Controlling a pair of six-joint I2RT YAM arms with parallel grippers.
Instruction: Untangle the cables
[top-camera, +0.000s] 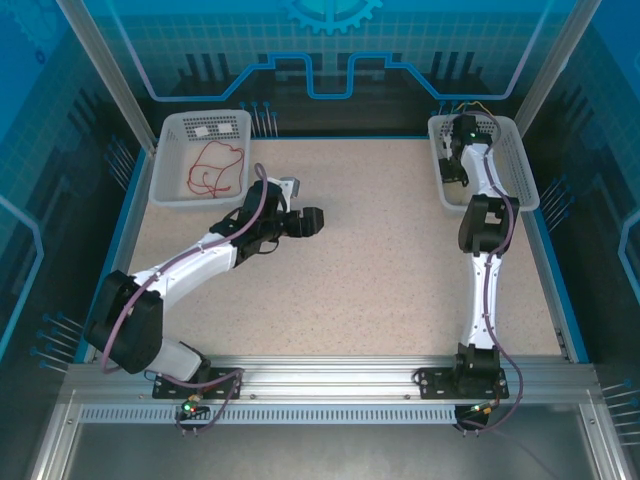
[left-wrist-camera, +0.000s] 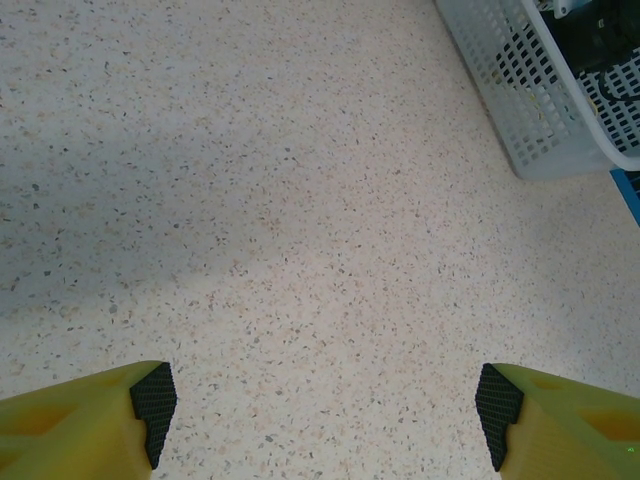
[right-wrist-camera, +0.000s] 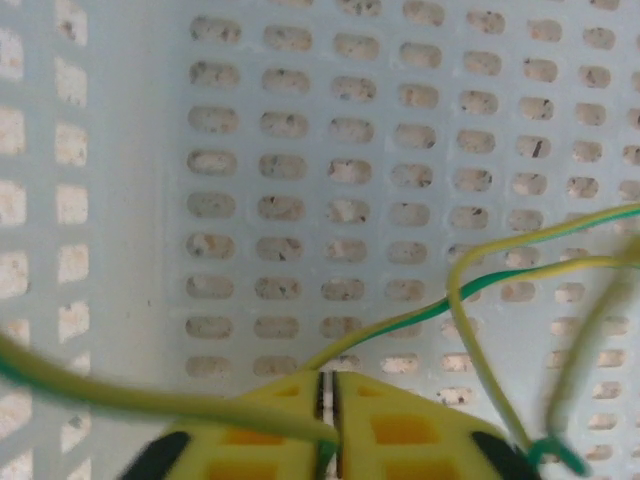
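Left fingers (top-camera: 308, 222) spread wide and empty over the bare bench (top-camera: 380, 280). Right fingers (right-wrist-camera: 338, 425), almost closed, pinch a yellow-green cable (right-wrist-camera: 400, 320) inside the right basket (top-camera: 522, 172). A red cable (top-camera: 218, 170) lies in the left basket (top-camera: 166, 170).

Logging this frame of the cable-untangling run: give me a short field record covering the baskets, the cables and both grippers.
left basket: holds red cable, loosely coiled
right basket: holds yellow-green cable, looped over its perforated floor
right gripper: inside right basket, jaws nearly together, pinching yellow-green cable at the tips
left gripper: open, empty, over bare table
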